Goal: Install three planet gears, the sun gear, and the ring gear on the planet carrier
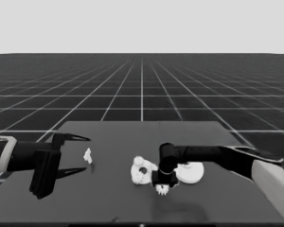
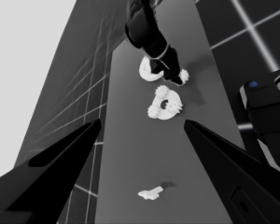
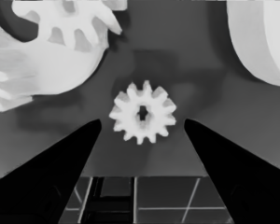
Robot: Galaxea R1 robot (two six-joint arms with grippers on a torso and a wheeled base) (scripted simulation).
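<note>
Jaws apart above dark table (image 1: pixel 109 208)

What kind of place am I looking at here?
Most likely a simulated robot assembly bench, not a real room. A dark table stands on an endless grid floor under a blank pale band, and small white parts such as a gear lie on it between two black robot arms.

A dark table (image 1: pixel 113 142) stands on a floor (image 1: pixel 142 85) marked with a pale grid. A thin white piece (image 1: pixel 87 155) lies on the table's left part, alone, casting a small shadow beside it.
</note>
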